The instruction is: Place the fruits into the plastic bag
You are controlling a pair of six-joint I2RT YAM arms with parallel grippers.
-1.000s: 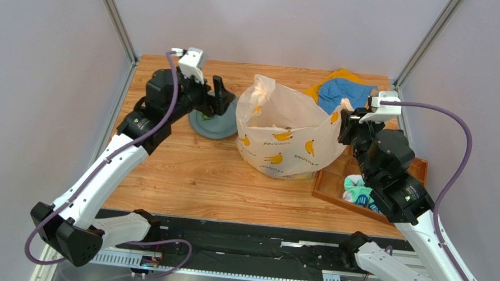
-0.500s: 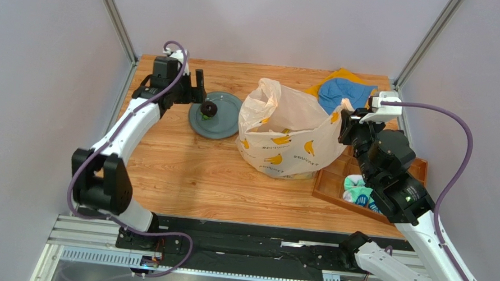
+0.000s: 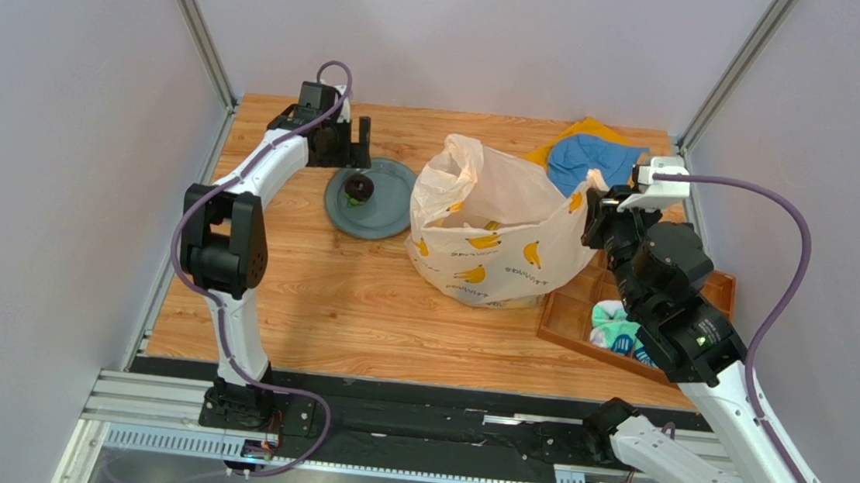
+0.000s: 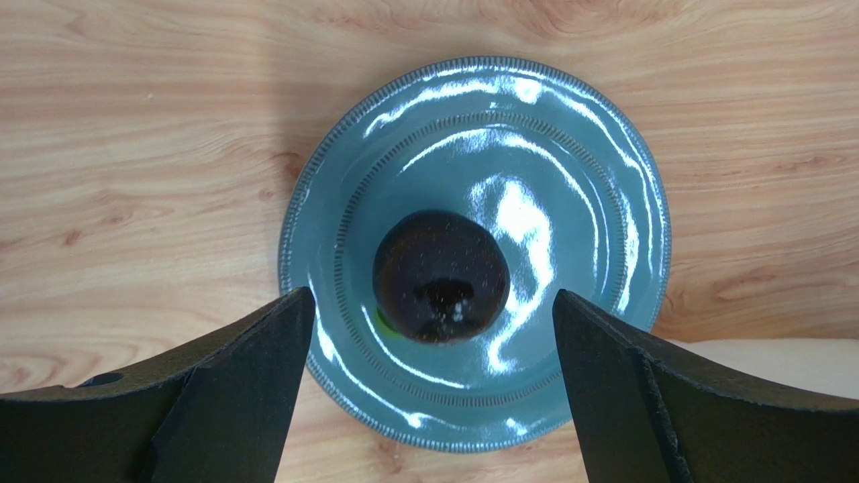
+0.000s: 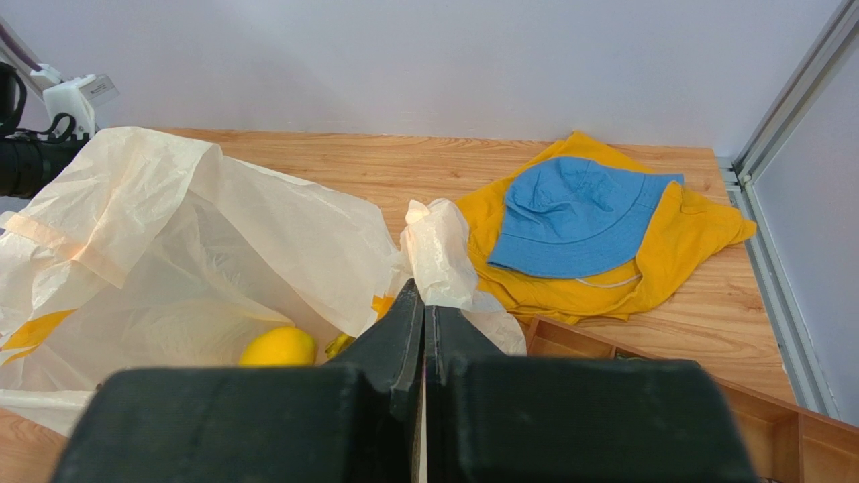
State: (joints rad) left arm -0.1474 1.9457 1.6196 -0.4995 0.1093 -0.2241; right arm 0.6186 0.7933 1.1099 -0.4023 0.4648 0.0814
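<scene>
Dark round fruit [image 4: 441,277] lies in the middle of the grey-blue plate [image 4: 605,181], straight below the left gripper [image 4: 432,307]. That gripper hangs over the plate with its jaws spread wide. In its wrist view one finger stands to each side of the fruit and neither touches it. The plate rests flat on the wooden bench [image 3: 336,303], and its rim reaches out past both fingertips.

The plastic bag [image 5: 202,231] stands on the bench with its mouth open, and the plate lies just beside it. The right gripper [image 5: 423,302] is closed tight on a bunched piece of the bag's upper edge, which sticks up crumpled just past its fingertips. From there the rest of the bag spreads away to the gripper's left and below it. A roundish yellow fruit [image 5: 277,347] lies inside the bag, low and just left of the right gripper's fingers. Yellow banana prints show on the bag's outer wall in the top view.

Ahead of the right gripper and off to its right, a yellow cloth [image 5: 696,236] lies spread on the bench with a blue hat [image 5: 580,216] on top of it. A wooden tray [image 3: 563,312] sits behind and below this gripper, partly under the right arm, close to the bag's side.
</scene>
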